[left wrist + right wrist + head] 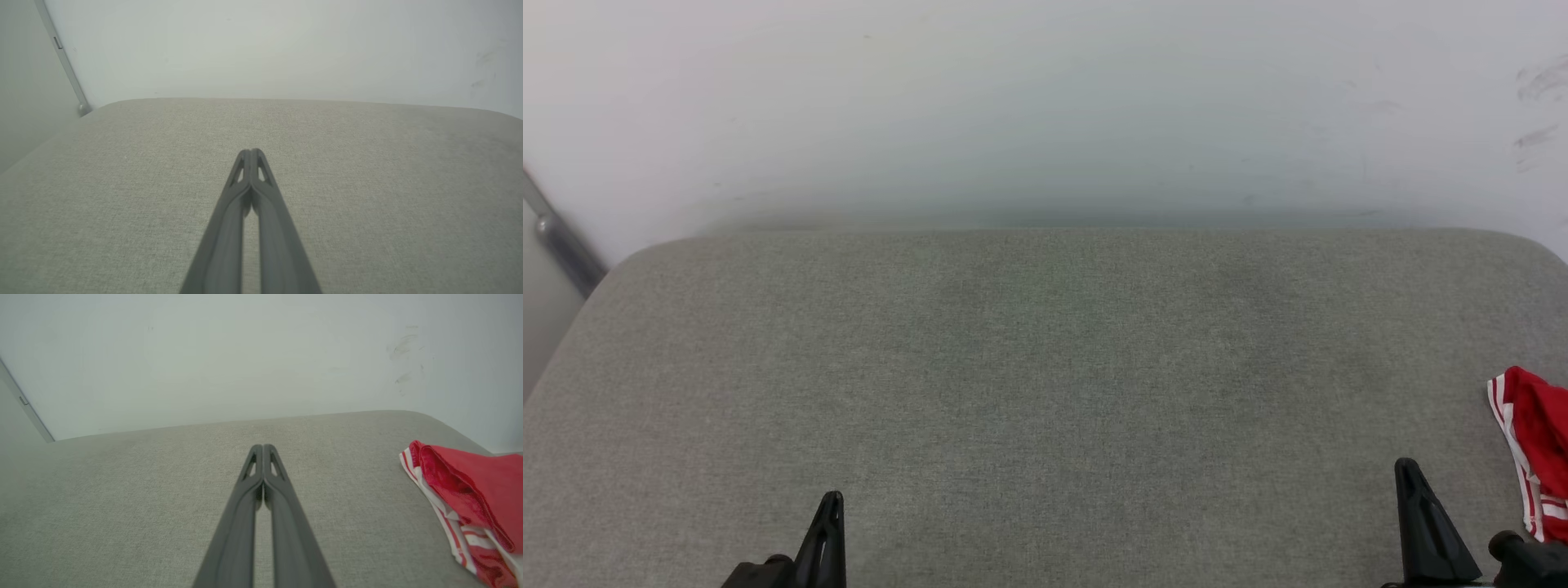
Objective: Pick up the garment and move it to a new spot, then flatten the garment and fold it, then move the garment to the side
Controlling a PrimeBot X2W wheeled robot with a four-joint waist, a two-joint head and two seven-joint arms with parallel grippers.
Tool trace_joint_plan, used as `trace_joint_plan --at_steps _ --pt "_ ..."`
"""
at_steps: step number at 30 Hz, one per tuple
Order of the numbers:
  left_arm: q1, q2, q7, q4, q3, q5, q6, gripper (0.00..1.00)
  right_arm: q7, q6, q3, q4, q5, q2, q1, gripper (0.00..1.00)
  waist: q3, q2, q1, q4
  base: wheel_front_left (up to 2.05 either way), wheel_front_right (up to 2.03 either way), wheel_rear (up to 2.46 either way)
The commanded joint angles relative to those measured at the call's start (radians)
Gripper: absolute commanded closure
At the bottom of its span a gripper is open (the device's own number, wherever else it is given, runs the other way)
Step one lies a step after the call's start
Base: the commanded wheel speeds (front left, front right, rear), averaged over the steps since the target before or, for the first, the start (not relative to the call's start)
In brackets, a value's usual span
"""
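Observation:
The garment [1535,445] is a red shirt with red-and-white striped trim, lying bunched at the right edge of the grey padded surface [1045,367]. In the right wrist view the garment [470,498] lies to the right of my fingers, apart from them. My right gripper [1409,467] stands at the lower right, just left of the garment, shut and empty; its tips [263,447] meet above bare fabric. My left gripper [832,496] sits at the lower left, far from the garment. Its fingers [250,152] are shut with nothing between them.
A pale wall [1045,106] rises right behind the padded surface. A grey metal bar [560,237] leans at the far left corner. The surface has rounded back corners and drops away at the left edge.

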Motion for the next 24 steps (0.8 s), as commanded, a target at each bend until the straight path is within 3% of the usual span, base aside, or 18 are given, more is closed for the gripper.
trace_joint_plan --at_steps 1,24 --pt "-0.013 0.0 0.007 -0.01 0.004 -0.041 -0.004 1.0 0.005 0.0 0.0 -0.01 0.041 0.0 -0.01 1.0 0.001 0.0 0.0001 -0.001 0.0 0.0 0.0" --pt "-0.101 0.008 0.106 0.045 0.032 -0.483 -0.031 1.0 0.105 0.0 -0.005 0.043 0.466 -0.007 -0.093 1.0 0.011 0.0 0.0001 -0.011 0.0 0.0 0.0"
